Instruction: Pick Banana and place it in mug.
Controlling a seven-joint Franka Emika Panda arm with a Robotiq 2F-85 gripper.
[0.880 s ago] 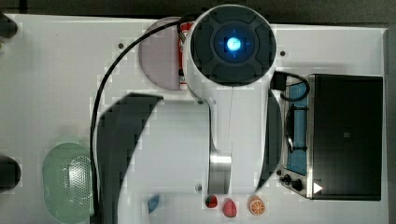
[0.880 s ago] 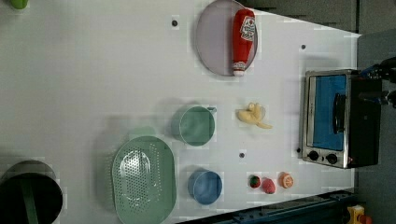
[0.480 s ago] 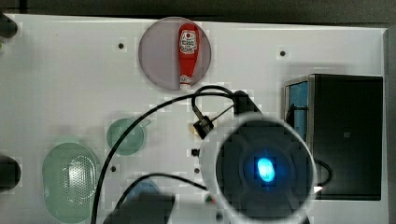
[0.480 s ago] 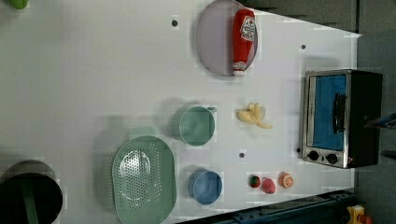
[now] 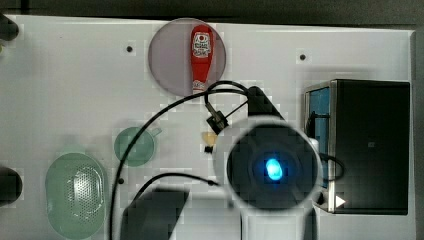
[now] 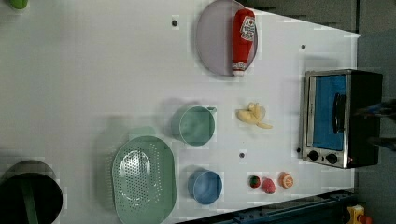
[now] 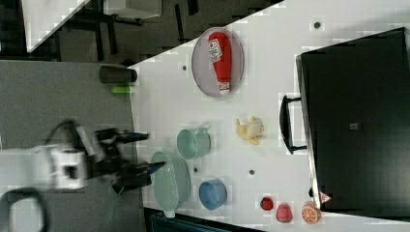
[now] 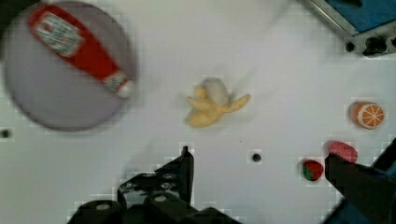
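The pale yellow banana (image 6: 252,115) lies on the white table between the mug (image 6: 196,125) and the toaster oven; I also see the banana (image 7: 250,129) in the right view and the banana (image 8: 212,105) in the wrist view. The teal mug (image 7: 192,143) stands upright with nothing in it. My gripper (image 8: 258,156) hangs open above the table, with the banana ahead of its two dark fingers (image 8: 186,165) and nothing between them. In the right view my gripper (image 7: 153,151) shows high over the green bowl. From the top, my arm's round body (image 5: 272,167) covers most of the banana (image 5: 207,136).
A red ketchup bottle (image 6: 243,39) lies on a grey plate (image 6: 212,37). A toaster oven (image 6: 334,116) stands at the left view's right. A green perforated bowl (image 6: 142,179), a blue bowl (image 6: 205,186), and small toy fruits including an orange slice (image 6: 286,179) sit nearby.
In the top view my arm has swung from the upper middle down to the lower right, uncovering the plate and the mug. The objects on the table have not moved.
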